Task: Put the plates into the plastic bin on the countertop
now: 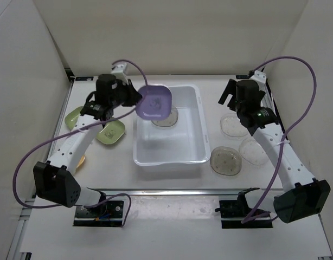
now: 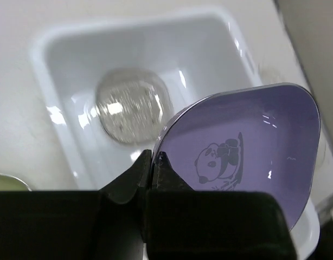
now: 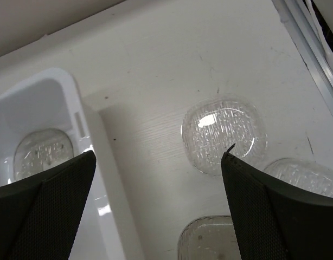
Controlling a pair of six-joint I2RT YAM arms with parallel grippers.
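Note:
My left gripper (image 1: 136, 98) (image 2: 154, 160) is shut on the edge of a purple rounded-square plate (image 1: 154, 102) (image 2: 248, 146) with a panda print. It holds the plate tilted above the left part of the white plastic bin (image 1: 201, 130) (image 2: 50, 81). One clear speckled plate (image 1: 165, 118) (image 2: 131, 105) lies on the bin's floor. My right gripper (image 1: 228, 95) (image 3: 161, 151) hangs open and empty above the countertop (image 1: 172, 176), right of the bin. Below it lie two clear plates (image 3: 223, 132) (image 3: 305, 176) and a greyish one (image 1: 226, 161) (image 3: 210, 238).
Two light-green plates (image 1: 111, 132) (image 1: 74, 116) lie left of the bin, and a yellow-orange one (image 1: 79, 161) peeks out from under the left arm. The metal front rail (image 1: 172, 191) runs along the near edge. White walls enclose the countertop on three sides.

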